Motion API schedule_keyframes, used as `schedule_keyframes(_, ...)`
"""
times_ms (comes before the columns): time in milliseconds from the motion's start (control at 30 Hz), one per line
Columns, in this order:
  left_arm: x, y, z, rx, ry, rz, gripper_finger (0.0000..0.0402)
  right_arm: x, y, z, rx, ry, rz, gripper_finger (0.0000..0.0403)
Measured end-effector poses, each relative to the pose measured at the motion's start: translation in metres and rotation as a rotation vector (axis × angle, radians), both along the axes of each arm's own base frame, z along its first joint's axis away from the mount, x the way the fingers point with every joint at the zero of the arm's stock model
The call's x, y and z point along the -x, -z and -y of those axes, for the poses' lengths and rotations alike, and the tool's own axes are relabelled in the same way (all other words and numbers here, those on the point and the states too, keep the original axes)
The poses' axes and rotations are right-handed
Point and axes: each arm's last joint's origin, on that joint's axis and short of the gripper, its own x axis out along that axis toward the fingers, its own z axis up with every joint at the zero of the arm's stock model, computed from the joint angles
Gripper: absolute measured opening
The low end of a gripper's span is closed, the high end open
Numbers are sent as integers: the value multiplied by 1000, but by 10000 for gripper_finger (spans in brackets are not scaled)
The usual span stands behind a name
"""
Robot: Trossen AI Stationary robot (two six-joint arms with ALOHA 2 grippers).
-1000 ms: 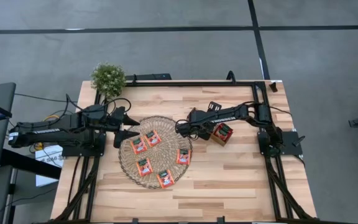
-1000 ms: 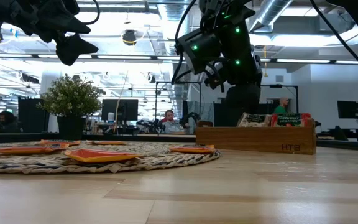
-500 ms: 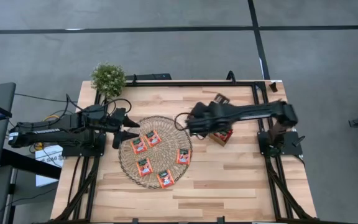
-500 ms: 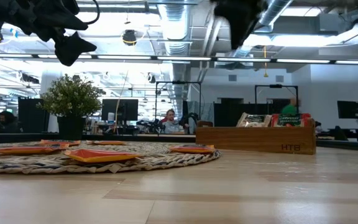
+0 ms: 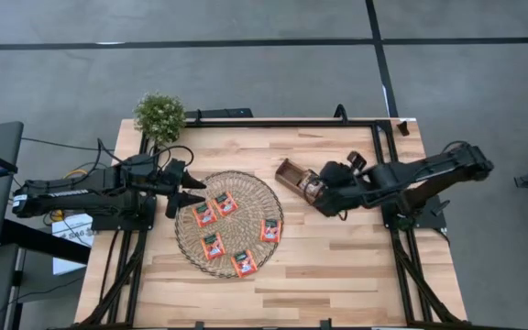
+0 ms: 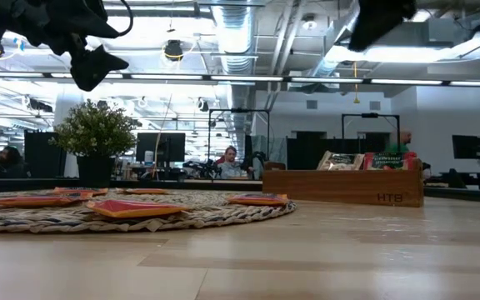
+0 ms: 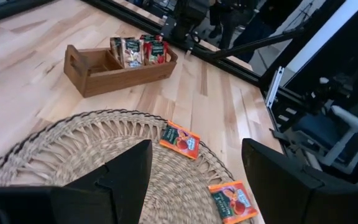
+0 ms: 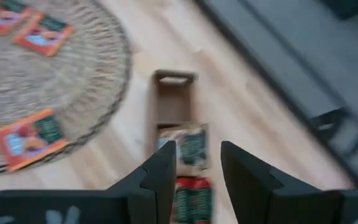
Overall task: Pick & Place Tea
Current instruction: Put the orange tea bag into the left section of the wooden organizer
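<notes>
Two grippers: both above the bench [image 5: 337,266], neither touching anything.
Right gripper [image 8: 197,163]: raised over the wooden tray [image 5: 302,184], its fingers [image 8: 161,171] parted with a narrow gap and nothing between them; in the right wrist view the gap frames the sachets standing in the tray.
Left gripper [image 7: 194,165]: hovers at the wicker mat's [image 5: 191,247] edge nearest the left arm, fingers [image 7: 126,171] spread wide and empty, pointing across the mat toward the tray.
Wooden tray: a brown box with compartments and a handle cut-out at one end, just beside the mat on the right arm's side, lying at an angle to the bench edges.
Tray contents: several tea sachets [image 7: 137,50] standing upright and packed together at one end, pale, green and red ones among them; the compartment by the handle end holds nothing.
Wicker mat: round and woven, flat at mid-bench.
Mat contents: five red-orange tea sachets [image 5: 270,230] lying flat and apart from each other, two close together near the left gripper, three nearer the bench's front edge.
Potted plant [image 5: 159,115]: at the far corner of the bench on the left arm's side.
</notes>
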Motion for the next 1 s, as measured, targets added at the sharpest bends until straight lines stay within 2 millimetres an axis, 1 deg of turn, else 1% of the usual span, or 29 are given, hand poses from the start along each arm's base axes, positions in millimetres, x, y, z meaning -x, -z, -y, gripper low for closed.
schedule_keyframes(100, 0, 0, 0, 24, -11, -2, 241, 8, 22, 1, -87, -35, 58, 118)
schedule_keyframes(233, 0, 0, -1, 79, -48, -5, 241, 13, 51, 4, -206, -94, 115, 118)
schedule_keyframes(400, -2, 0, -1, 157, -74, -5, 241, 12, 72, 8, -314, -205, 200, 118)
schedule_keyframes(533, -6, 0, -2, 208, -88, -1, 241, 16, 83, 8, -348, -278, 293, 118)
schedule_keyframes(700, -13, 0, -3, 221, -90, 10, 241, 25, 93, 9, -391, -338, 404, 118)
schedule_keyframes(833, -19, -3, -4, 226, -88, 47, 241, 33, 92, 8, -413, -383, 506, 118)
schedule_keyframes(1000, -28, -4, -6, 222, -86, 75, 241, 52, 87, 8, -416, -425, 613, 118)
